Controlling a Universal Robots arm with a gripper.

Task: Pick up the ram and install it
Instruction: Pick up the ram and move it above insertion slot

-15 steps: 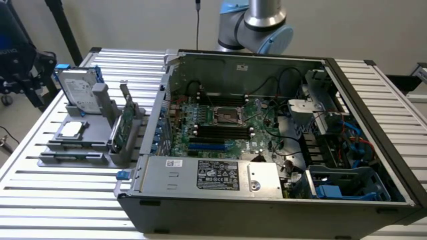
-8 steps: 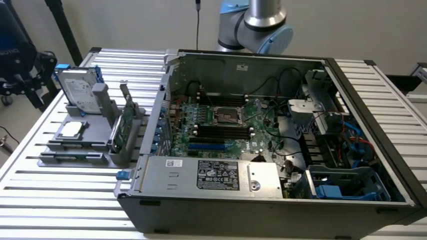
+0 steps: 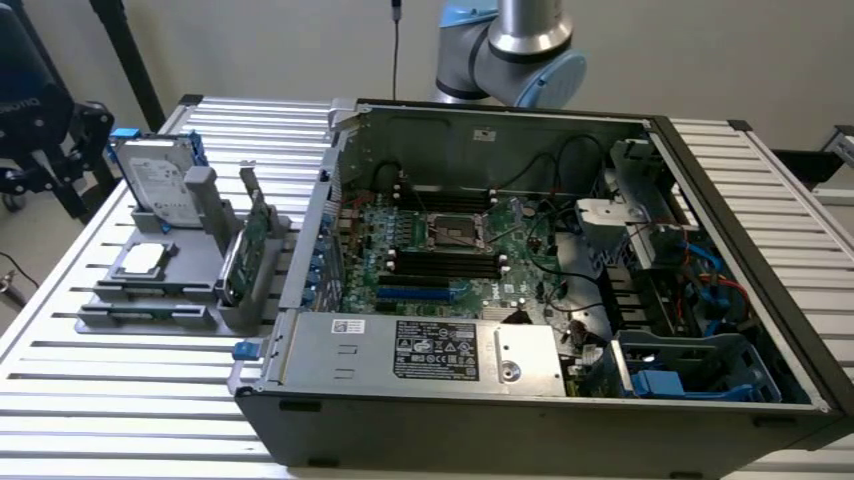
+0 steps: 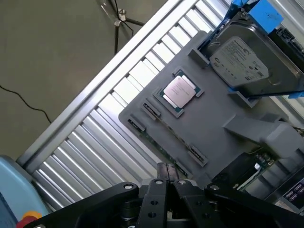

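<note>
Near labelled hard drive (image 4: 242,61), closed tool (image 4: 167,172)

Pale wall (image 3: 267,50) behind slatted metal table (image 3: 120,400).

Black label (image 3: 437,352) on power supply (image 3: 334,350), white label (image 4: 237,59) on hard drive (image 4: 273,83): print illegible.

Exterior view: set above the table (image 3: 80,400), facing obliquely down across the open case (image 3: 534,430); medium range; holder (image 3: 147,318) at the exterior view's left; wrist view: behind the gripper (image 4: 166,167), facing steeply down, close above the holder; shared: holder, drive (image 3: 160,185), table's slatted edge.
</note>
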